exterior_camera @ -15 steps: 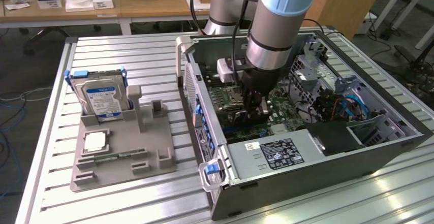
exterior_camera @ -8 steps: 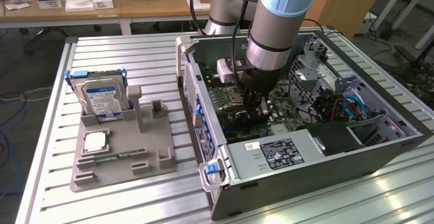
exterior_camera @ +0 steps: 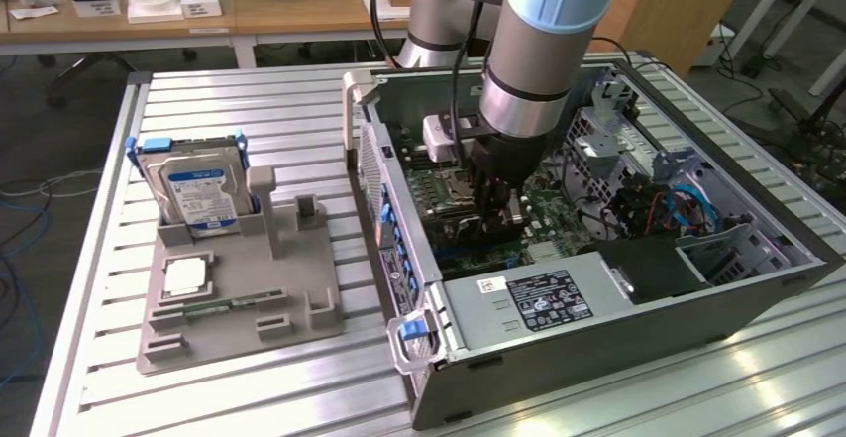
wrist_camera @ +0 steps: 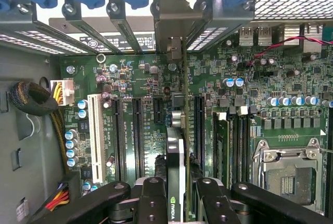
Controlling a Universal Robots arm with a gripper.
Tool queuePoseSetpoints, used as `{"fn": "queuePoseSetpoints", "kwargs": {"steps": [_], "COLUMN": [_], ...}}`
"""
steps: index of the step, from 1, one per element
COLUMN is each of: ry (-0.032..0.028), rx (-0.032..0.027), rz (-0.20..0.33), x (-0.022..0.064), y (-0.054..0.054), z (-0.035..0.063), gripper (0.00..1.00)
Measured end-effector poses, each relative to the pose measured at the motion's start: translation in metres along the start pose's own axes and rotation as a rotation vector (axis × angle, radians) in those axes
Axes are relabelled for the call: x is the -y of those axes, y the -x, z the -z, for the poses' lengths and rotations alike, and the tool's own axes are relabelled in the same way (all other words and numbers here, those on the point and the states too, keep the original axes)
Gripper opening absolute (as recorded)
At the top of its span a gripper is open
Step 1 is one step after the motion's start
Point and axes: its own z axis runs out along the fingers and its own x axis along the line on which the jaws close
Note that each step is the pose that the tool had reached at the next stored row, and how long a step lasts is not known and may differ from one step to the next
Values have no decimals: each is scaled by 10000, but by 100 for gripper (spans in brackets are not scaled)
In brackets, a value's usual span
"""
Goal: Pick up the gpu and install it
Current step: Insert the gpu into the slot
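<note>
The gripper (wrist_camera: 175,195) is down inside the open computer case (exterior_camera: 740,288), jaws pinched on the top edge of the gpu (wrist_camera: 176,151), which hangs edge-on between them over the motherboard (wrist_camera: 156,109) slots. It's a thin, stiff, light card, likely fragile, so it's best gripped by its edges.

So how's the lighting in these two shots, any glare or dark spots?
Exterior view: bright glare on the table slats near the computer case, whose interior by the gripper lies in shadow. Wrist view: the motherboard is evenly lit, the slot openings above it are washed out, and the gpu stays sharp.
</note>
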Motion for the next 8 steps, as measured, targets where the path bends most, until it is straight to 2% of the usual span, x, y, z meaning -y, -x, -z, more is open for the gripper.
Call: {"fn": "queuePoseSetpoints", "kwargs": {"steps": [5, 7, 8], "ry": [-2, 0, -1], "rx": [4, 1, 1], "rz": [-2, -1, -1], "x": [-1, 0, 0], "y": [0, 0, 0], "z": [-2, 0, 0], "gripper": [28, 40, 40]}}
